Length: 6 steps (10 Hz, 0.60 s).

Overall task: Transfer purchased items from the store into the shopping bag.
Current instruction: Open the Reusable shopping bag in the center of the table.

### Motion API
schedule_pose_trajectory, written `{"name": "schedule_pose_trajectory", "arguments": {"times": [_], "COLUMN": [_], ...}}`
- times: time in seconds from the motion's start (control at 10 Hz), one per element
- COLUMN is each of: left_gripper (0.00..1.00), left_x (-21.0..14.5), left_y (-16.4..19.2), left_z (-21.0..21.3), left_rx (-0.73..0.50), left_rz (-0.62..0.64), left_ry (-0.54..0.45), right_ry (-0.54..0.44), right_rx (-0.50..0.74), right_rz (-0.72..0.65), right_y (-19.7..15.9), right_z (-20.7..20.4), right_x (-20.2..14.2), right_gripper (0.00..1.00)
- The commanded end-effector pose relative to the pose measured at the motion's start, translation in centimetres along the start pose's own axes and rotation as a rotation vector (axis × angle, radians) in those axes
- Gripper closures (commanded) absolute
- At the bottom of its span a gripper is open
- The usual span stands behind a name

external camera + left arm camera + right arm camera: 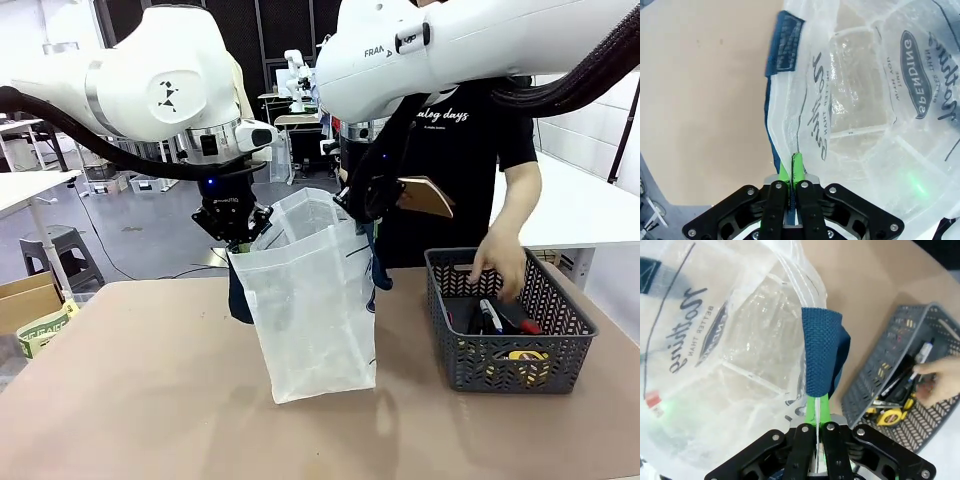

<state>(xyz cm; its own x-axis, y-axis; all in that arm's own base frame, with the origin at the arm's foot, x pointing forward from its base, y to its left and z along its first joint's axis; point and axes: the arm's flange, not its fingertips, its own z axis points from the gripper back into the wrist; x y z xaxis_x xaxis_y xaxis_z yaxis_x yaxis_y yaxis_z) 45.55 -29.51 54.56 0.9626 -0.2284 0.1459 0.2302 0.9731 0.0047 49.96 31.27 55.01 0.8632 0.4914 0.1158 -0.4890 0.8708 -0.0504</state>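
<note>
**Bag held open, things wait on the right**

The left end effector (232, 235) is pinched shut on the left edge of the bag (312, 300). The right end effector (358, 208) is pinched shut on the right edge, just by a blue strap (822, 350). Between them the top of the bag is pulled open and faces up. The bag stands tall near the middle of the counter (130, 390), and its bottom looks to rest on it. Its mouth runs left to right, from one end effector to the other.

To the right of the bag, apart from it, sits a grey basket (505, 372) with small things inside. A person's hand (497, 262) reaches into the basket. The other hand holds a flat tan thing (427, 196) near the right end effector, up and to the right of the bag's mouth.

Both end effectors are busy, so the person's hands are nearer the things. I think the next thing must come from the right and go down between the two end effectors.
</note>
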Motion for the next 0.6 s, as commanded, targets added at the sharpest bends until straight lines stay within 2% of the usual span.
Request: {"name": "schedule_pose_trajectory", "arguments": {"times": [0.0,0.2,0.5], "left_gripper": [1.0,1.0,1.0], "left_x": [-0.1,-0.2,0.0], "left_y": [0.0,-0.9,-1.2], "left_z": [0.4,1.9,1.9], "left_rx": [0.09,0.177,0.243], "left_rz": [0.017,-0.023,-0.084], "left_ry": [-0.089,-0.122,-0.078], "right_ry": [-0.072,-0.073,-0.026], "right_rx": [0.028,0.07,0.057], "right_rz": [0.128,0.171,0.202], "right_y": [-1.4,-2.6,-3.6], "right_z": [-0.1,-0.5,-1.9], "right_x": [-1.5,-1.7,-1.5], "right_gripper": [1.0,1.0,1.0]}}
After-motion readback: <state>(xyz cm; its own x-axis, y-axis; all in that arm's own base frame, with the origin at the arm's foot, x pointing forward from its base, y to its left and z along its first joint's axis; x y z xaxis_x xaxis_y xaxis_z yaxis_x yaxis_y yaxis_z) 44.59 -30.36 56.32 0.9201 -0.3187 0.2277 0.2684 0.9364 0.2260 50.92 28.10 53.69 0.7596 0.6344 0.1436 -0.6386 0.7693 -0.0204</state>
